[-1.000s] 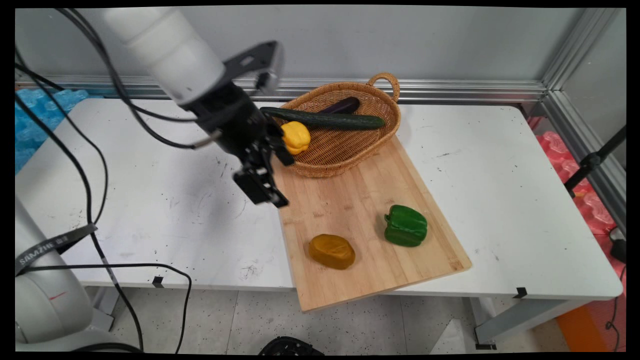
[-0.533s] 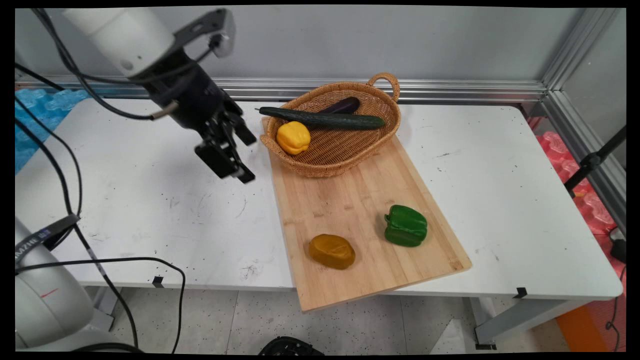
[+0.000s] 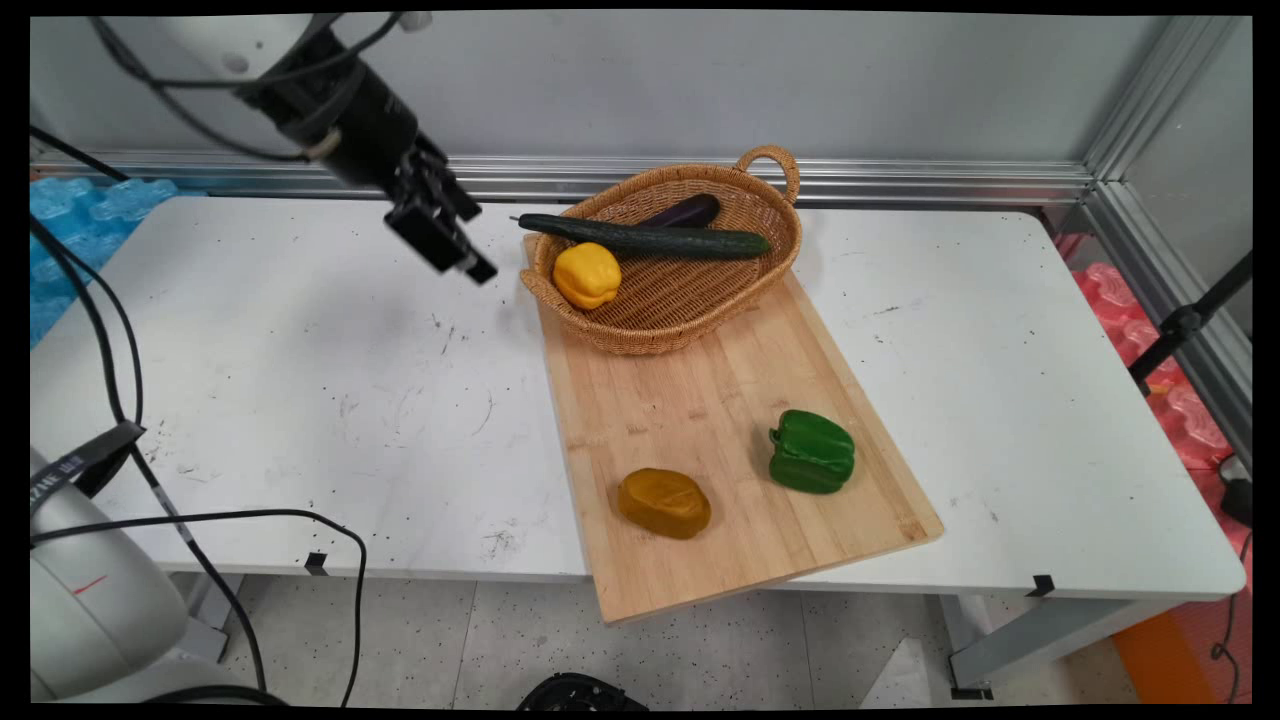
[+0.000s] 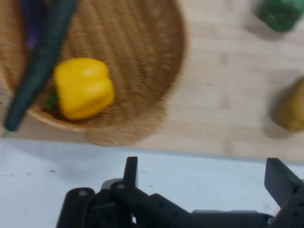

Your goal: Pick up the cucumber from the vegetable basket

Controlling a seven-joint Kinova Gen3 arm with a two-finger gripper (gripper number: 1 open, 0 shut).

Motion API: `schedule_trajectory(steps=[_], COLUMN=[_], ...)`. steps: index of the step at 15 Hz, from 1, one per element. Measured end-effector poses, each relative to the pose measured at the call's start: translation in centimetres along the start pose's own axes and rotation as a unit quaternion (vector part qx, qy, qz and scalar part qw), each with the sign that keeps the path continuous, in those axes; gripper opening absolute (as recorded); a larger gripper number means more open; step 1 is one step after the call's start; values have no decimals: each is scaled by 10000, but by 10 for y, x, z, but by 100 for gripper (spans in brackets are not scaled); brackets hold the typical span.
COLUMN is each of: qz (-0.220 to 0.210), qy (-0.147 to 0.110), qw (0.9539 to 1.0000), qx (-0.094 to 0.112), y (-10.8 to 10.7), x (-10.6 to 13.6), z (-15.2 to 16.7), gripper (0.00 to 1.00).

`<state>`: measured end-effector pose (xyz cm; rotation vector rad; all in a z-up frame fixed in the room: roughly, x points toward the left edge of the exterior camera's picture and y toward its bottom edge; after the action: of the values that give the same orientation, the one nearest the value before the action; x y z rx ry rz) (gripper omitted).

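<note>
**Q:** As it hangs in the air, where is the gripper [image 3: 452,246] relative to the basket [image 3: 690,318], and how do its jaws stand?

**A:** It is raised above the white table [image 3: 300,380], just off the basket's left end and touching nothing. The hand view shows the two fingers spread wide with nothing between them.

**Q:** What lies nearest?

**A:** The yellow pepper [image 3: 586,274] sits inside the basket at its left end. Behind it a long cucumber [image 3: 650,238] spans the rim, and an eggplant [image 3: 685,210] lies further back. The basket rests on the far end of a wooden board [image 3: 700,400]. Well in front of the basket, on the same board, are a green pepper [image 3: 812,452] and a brownish potato [image 3: 663,502].

**Q:** How might the yellow pepper handle?

**A:** Probably light, glossy and lobed — likely slippery. A hold across its broad middle looks the most secure.
</note>
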<state>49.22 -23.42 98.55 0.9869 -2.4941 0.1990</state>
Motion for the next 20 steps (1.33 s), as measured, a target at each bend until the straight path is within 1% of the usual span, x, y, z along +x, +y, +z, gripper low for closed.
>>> schedule_trajectory(steps=[4, 7, 9, 12, 16, 20], qz=[-85, -16, 67, 238, 529, 781], qy=[131, 154, 144, 98, -15, -117], qw=[9994, 9987, 9983, 9978, 9968, 9954], qx=[308, 486, 564, 608, 606, 537], y=[-35, -62, -79, -97, -115, -127], x=[20, 41, 55, 72, 91, 109], z=[10, 32, 51, 83, 129, 174], gripper=[100, 100, 100, 100, 100, 100])
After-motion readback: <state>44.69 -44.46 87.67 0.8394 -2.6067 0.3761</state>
